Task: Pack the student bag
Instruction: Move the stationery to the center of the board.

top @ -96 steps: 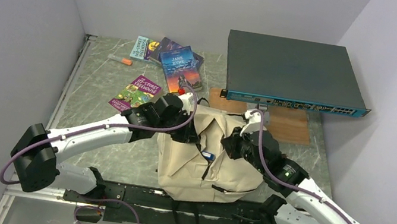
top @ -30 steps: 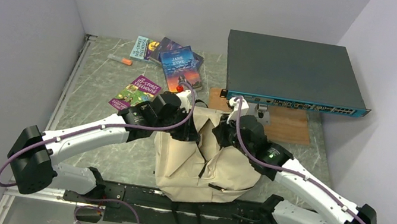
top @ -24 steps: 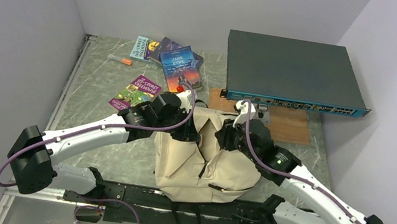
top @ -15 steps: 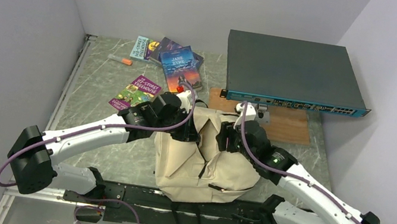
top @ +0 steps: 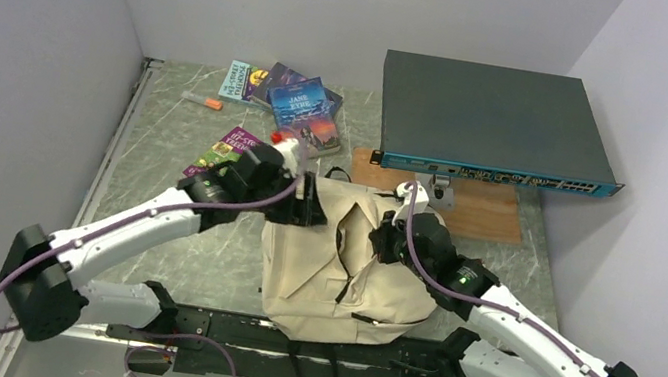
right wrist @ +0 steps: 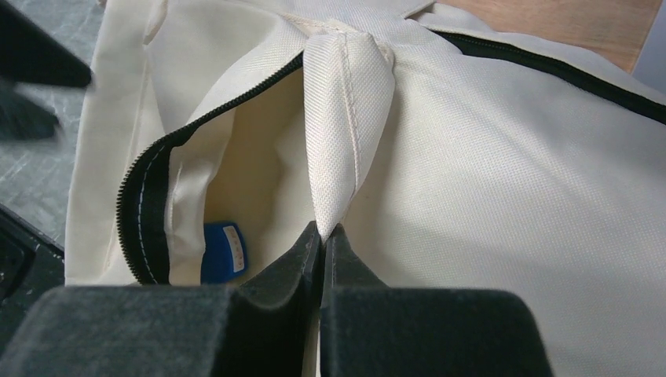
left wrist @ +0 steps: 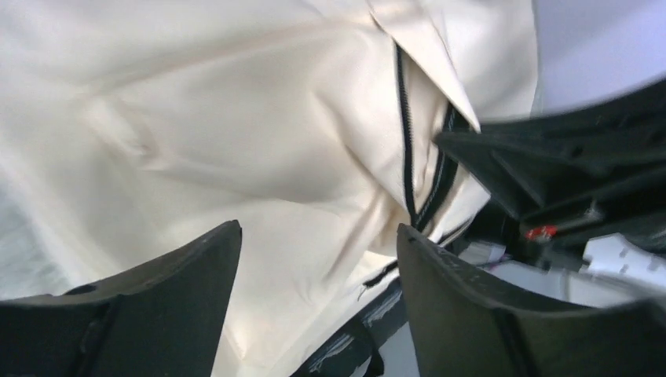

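We see the student bag [top: 337, 270] lying flat on the grey table [top: 154, 211]. It is in the lower middle of the top view, right between the two arms. It is a big soft bag made of cream cloth, and it is crumpled and full of folds. A dark zipper [right wrist: 145, 212] runs along the edge of its opening, and the opening gapes a little. In the right wrist view, a small blue thing [right wrist: 222, 250] sits inside the opening, in the lower left part of the frame.

The right gripper [right wrist: 322, 232] is squeezed tight on a fold of the bag's cloth beside the opening. The fold stands up from its tips. In the top view it sits on the upper right part of the bag.

The left gripper [left wrist: 318, 236] has its fingers wide apart and holds nothing. In the top view it is at the bag's upper left corner. Cream cloth fills its own view past the fingers, but we cannot tell if they touch it.

A pile of books [top: 287, 105] lies at the top middle of the top view. An orange pen [top: 202, 101] is to their left. A purple book [top: 228, 143] peeks out by the left arm. A big dark flat box [top: 492, 123] fills the upper right, above a wooden board [top: 483, 210].
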